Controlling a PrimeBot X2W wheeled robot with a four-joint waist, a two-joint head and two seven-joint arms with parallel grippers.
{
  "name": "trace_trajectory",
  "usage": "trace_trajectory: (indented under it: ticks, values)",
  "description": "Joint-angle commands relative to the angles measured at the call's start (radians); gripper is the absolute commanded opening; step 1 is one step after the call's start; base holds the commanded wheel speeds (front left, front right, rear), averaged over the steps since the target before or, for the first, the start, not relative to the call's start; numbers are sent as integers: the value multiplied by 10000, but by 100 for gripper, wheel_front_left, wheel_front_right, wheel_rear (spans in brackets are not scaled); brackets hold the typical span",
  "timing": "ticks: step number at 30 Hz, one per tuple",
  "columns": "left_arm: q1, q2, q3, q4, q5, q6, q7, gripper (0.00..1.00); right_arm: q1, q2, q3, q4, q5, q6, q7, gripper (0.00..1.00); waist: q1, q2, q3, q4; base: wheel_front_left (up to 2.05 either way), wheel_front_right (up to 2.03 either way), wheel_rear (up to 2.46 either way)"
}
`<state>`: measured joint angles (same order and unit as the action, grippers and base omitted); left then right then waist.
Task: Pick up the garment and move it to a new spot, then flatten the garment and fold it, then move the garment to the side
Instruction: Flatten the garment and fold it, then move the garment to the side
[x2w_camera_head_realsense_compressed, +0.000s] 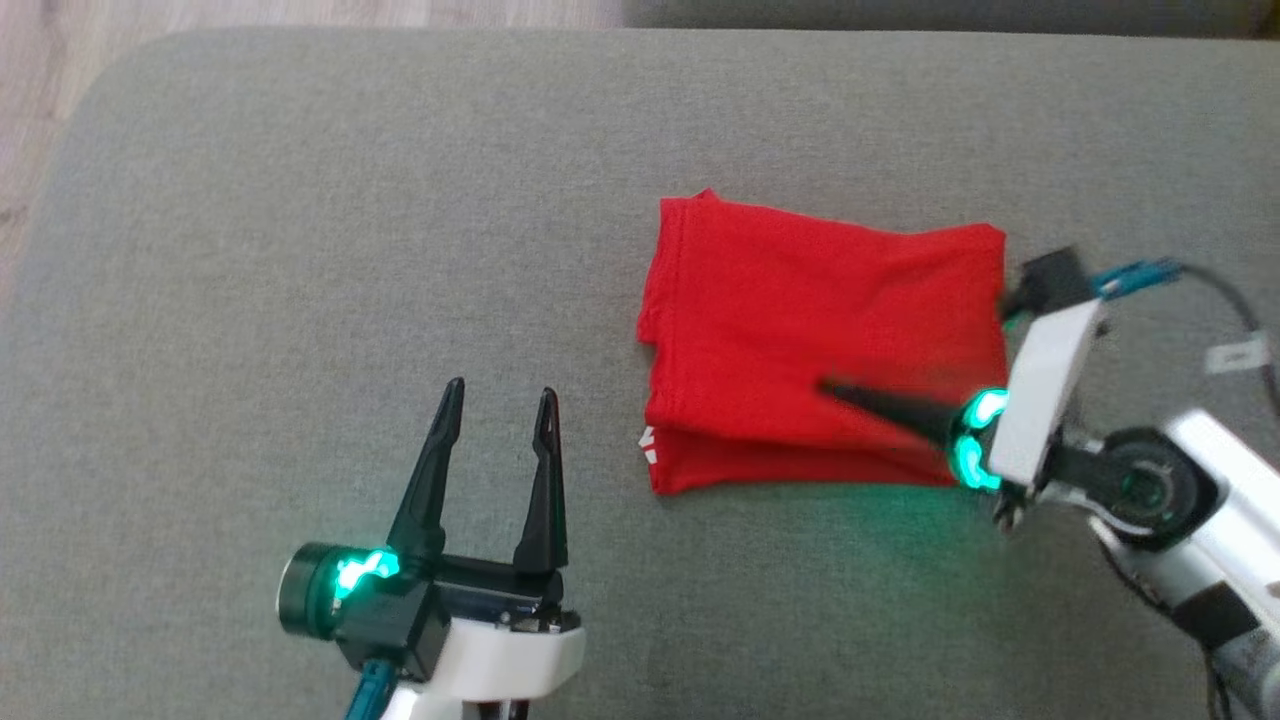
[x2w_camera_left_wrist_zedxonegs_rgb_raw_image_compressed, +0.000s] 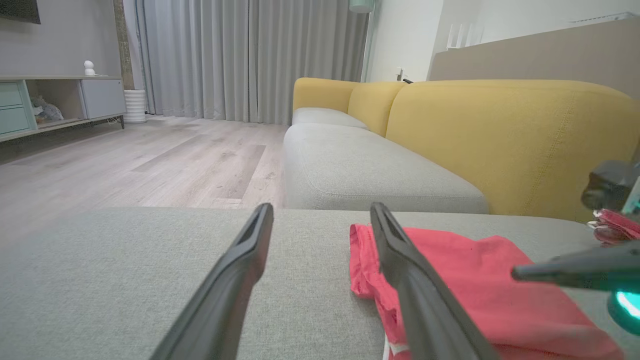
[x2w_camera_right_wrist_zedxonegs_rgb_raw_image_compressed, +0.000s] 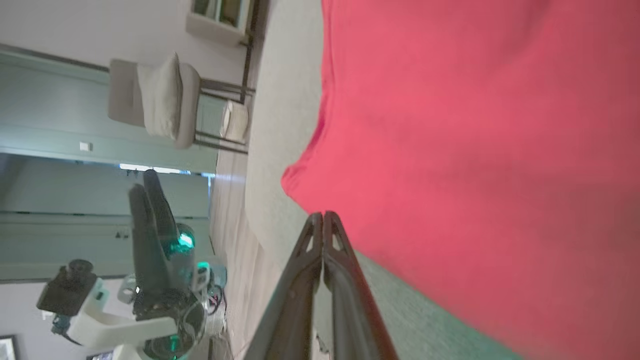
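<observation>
Found left gripper (x2w_camera_head_realsense_compressed: 500, 392) lower left in the head view, fingers spread apart, empty. Saw grey cushion (x2w_camera_head_realsense_compressed: 300, 200) spanning nearly the whole frame. Found red garment (x2w_camera_head_realsense_compressed: 800, 320) folded, right of centre, lying flat on it. Noted right gripper (x2w_camera_head_realsense_compressed: 830, 388) with fingers pressed together, pointing left over the garment's lower part.

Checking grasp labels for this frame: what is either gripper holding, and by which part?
Nothing. The left gripper is open over the cushion; the right gripper is shut, lying across the folded red garment with no cloth seen pinched.
</observation>
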<state>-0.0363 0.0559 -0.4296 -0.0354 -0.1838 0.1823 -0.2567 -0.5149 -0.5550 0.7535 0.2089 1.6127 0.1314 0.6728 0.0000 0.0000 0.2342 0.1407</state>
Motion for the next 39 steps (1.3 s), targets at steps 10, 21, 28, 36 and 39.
trace_trajectory:
  ticks: [10,21,28,36,39]
  values:
    - [211,-57,634,-221,70,-170,-51,100,-44,-642,55,-390,-4017,-7,-4711,100,0,0,-733,-113,0,0,0]
    - [1321,-57,1689,21,-52,-342,-51,100,1257,828,-668,2878,-8164,-7,-9329,100,0,0,-2124,-831,0,0,0]
    - [1681,-57,2256,107,-193,-142,-51,100,3849,2870,-4950,1019,-12031,-7,-9342,100,0,0,-2654,-1035,0,0,0]
    - [1923,-57,2524,171,-41,-129,-51,100,5664,4004,-5542,97,-13738,-7,-9344,100,0,0,-2894,-1204,0,0,0]
    - [2020,-57,2551,224,13,-119,-51,100,5758,4110,-5541,111,-13863,-7,-9344,100,0,0,-2922,-1289,0,0,0]
